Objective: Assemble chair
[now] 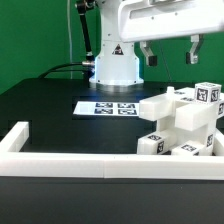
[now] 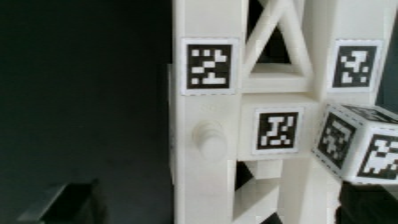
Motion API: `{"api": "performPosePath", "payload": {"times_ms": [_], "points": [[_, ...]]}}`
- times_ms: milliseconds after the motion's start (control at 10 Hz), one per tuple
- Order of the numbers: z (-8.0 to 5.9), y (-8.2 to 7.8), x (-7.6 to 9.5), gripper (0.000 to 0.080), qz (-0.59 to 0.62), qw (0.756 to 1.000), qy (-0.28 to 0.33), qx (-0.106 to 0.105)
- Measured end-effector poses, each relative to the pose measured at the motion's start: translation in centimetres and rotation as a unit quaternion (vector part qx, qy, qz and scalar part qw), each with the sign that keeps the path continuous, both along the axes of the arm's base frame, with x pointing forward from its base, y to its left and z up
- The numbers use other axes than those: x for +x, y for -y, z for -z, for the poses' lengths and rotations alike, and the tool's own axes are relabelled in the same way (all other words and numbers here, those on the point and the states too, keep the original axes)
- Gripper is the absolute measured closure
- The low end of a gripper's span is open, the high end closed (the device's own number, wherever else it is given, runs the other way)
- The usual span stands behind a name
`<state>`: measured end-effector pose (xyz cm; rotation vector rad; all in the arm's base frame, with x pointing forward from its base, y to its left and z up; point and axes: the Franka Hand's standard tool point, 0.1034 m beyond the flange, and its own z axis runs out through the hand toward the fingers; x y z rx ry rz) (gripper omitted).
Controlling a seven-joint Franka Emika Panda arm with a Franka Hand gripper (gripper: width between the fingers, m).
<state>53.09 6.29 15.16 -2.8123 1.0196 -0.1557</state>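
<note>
The chair pieces [image 1: 182,122] are chunky white blocks with black-and-white tags, piled at the exterior view's right, against the front rail. A small tagged block [image 1: 207,94] sits on top of the pile. My gripper [image 1: 170,55] hangs above the pile, open and empty, with its two dark fingers wide apart and well clear of the pieces. In the wrist view a long white frame piece with tags [image 2: 214,110] fills the middle and a tagged cube [image 2: 365,145] lies beside it. One dark finger [image 2: 71,205] shows at the picture's edge.
The marker board [image 1: 110,107] lies flat on the black table in front of the robot base [image 1: 115,65]. A long white border rail [image 1: 70,158] runs along the front and turns back at the exterior view's left [image 1: 12,135].
</note>
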Motion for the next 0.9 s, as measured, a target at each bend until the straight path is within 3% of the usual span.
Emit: {"api": "performPosePath", "payload": {"times_ms": [200, 400, 600, 900], "points": [[0.2, -0.6, -1.4, 0.0151, -0.050, 0.999, 0.012, -0.009], [1.5, -0.4, -4.0, 0.0151, -0.203, 0.978, 0.040, -0.035], [2.2, -1.2, -5.6, 0.0151, -0.217, 0.975, 0.033, -0.032], [2.2, -1.1, -5.5, 0.0151, -0.227, 0.973, 0.037, -0.038]]}}
